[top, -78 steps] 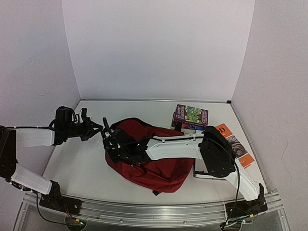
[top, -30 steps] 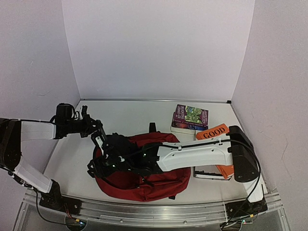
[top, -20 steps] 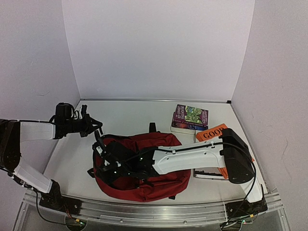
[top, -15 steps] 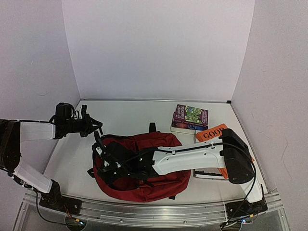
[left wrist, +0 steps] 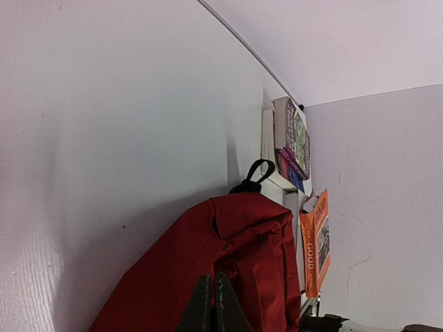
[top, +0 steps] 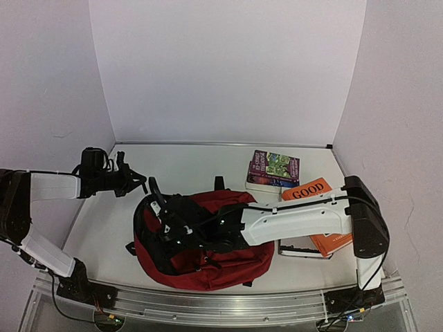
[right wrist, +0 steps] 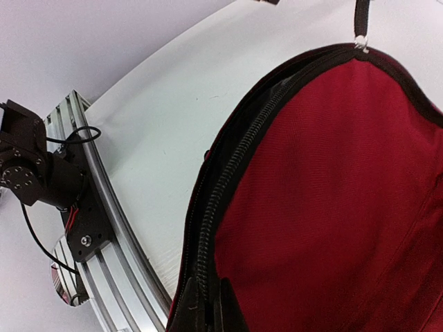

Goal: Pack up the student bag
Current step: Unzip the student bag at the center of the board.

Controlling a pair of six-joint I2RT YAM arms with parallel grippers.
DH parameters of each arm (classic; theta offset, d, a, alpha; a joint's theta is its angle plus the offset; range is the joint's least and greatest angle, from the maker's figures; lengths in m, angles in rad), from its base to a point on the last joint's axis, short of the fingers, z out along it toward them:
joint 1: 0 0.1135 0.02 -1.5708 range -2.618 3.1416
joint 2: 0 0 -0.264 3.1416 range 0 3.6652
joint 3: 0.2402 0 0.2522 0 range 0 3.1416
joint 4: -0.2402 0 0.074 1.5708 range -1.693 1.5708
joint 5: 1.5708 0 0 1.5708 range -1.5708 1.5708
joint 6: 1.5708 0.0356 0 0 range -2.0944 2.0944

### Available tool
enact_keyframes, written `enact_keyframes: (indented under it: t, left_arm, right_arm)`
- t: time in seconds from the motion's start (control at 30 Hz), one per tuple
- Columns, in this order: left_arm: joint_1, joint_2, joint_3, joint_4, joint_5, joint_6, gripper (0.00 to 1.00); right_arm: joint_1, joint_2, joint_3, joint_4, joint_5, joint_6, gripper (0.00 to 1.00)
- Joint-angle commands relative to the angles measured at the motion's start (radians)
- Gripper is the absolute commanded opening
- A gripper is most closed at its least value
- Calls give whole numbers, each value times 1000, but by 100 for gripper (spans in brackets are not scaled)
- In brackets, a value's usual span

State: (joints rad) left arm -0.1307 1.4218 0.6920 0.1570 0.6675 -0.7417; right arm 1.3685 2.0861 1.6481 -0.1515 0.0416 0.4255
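The dark-red student bag (top: 228,252) lies at the table's near middle, with its black zipper edge and opening on its left side. My right gripper (top: 162,218) reaches across the bag to that side. In the right wrist view its fingers (right wrist: 208,312) are shut on the bag's black zipper edge (right wrist: 220,176). My left gripper (top: 138,182) hovers just beyond the bag's far left corner, shut on the bag's black strap. In the left wrist view its fingertips (left wrist: 211,304) are pressed together, with the red bag (left wrist: 235,256) behind them.
A stack of books (top: 273,169) lies at the far right. An orange book marked GOOD (top: 308,191) lies beside the bag's right end, over a white book (top: 304,250). The metal rail (top: 208,304) runs along the near edge. White walls stand close on three sides.
The right arm has dragged the bag toward the near left, then drawn back to the right, its elbow now further right. The bag's left edge stands up higher. The left gripper has barely moved.
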Motion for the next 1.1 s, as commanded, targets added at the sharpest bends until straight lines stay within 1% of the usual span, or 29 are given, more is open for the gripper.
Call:
enact_keyframes:
  t: [0.0, 0.17, 0.4, 0.6, 0.77, 0.87, 0.93, 1.0, 1.03, 1.07]
  left_arm:
    - [6, 47, 70, 29, -8, -15, 0]
    - [4, 119, 104, 78, 11, -24, 0]
    - [-46, 294, 212, 140, 27, -40, 0]
    - [-74, 437, 312, 205, 16, -75, 0]
    - [-108, 542, 420, 209, -12, -60, 0]
    - [-124, 594, 475, 198, -16, -52, 0]
    - [-124, 600, 490, 185, -18, -38, 0]
    - [-121, 574, 493, 145, -38, -1, 0]
    - [-119, 550, 490, 108, -51, 14, 3]
    - [-117, 522, 488, 71, -66, 35, 9]
  right_arm:
    - [1, -138, -55, 23, 64, 18, 0]
    - [1, -223, -149, 74, 48, -4, 0]
    - [3, -355, -290, 235, -32, -37, 0]
    - [3, -388, -323, 275, -34, -43, 0]
    - [3, -404, -338, 296, -56, -39, 0]
    - [3, -415, -347, 305, -21, -30, 0]
    - [3, -415, -350, 303, 49, -7, 0]
    - [3, -408, -350, 296, 135, 32, 0]
    - [3, -404, -350, 289, 167, 48, 0]
    - [3, -400, -350, 283, 205, 70, 0]
